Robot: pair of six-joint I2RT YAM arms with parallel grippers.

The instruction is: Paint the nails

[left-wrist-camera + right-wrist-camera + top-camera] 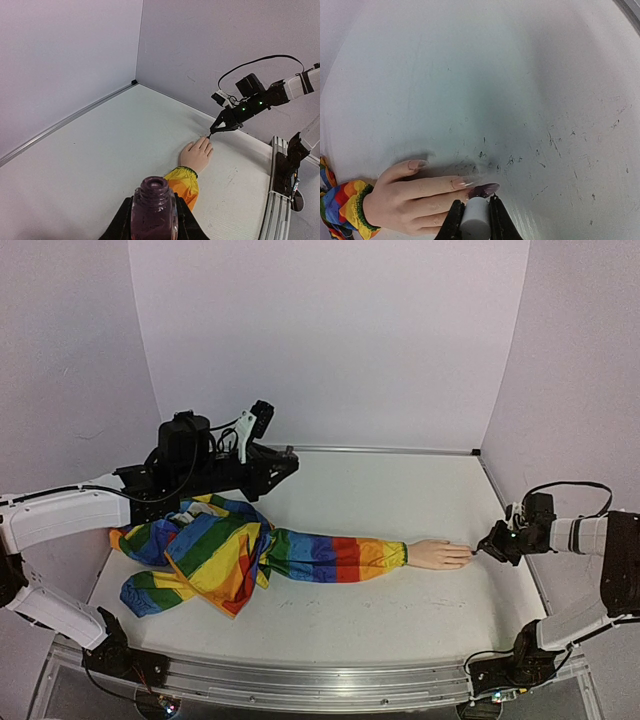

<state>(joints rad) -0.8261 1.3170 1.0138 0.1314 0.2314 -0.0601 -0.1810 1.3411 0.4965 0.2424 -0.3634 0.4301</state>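
Observation:
The pale mannequin hand lies palm down at the end of a rainbow-striped sleeve. In the right wrist view the thumb nail and the index nail are bare peach. The nail beside them is glossy dark purple. My right gripper is shut on the white brush handle, directly over that dark nail. The left wrist view shows the brush tip at the fingertips. My left gripper is shut on an uncapped bottle of dark purple polish, held high above the sleeve.
The rest of the rainbow garment is heaped at the table's left under the left arm. Walls close in the back and both sides. A metal rail runs along the near edge. Dark scuffs mark the tabletop past the fingers.

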